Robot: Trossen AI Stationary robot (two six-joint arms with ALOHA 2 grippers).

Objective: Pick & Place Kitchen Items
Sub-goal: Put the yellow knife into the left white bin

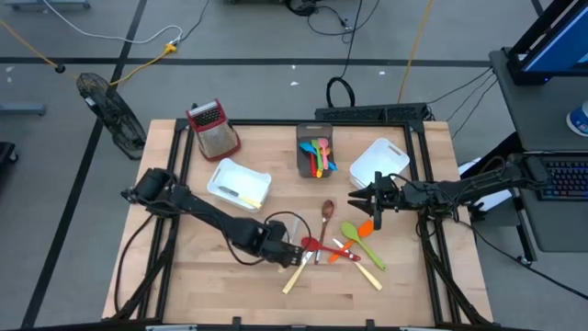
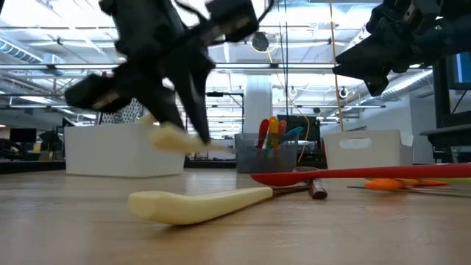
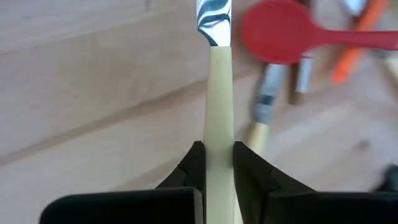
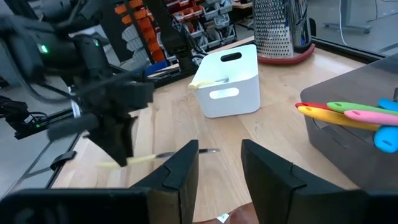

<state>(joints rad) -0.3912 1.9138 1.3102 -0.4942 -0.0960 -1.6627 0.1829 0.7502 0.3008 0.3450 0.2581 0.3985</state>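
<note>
Left tool (image 3: 217, 163): clamped on cream-handled knife (image 3: 217, 93)
Right tool (image 4: 219, 163): parted, empty, 3 o'clock
Done: some utensils in grey bin (image 1: 307, 162)
Left: pile on tabletop (image 1: 211, 267), 6 o'clock

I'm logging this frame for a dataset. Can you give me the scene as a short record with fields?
left gripper: shut on the cream-handled knife, over the table's middle front
right gripper: open, empty, waiting at the right above the table
loose utensils: red spoon, green spoon, wooden spoon, another cream handle
grey bin: holds colourful utensils
white bins: one left of centre, one back right
grater: back left
</note>
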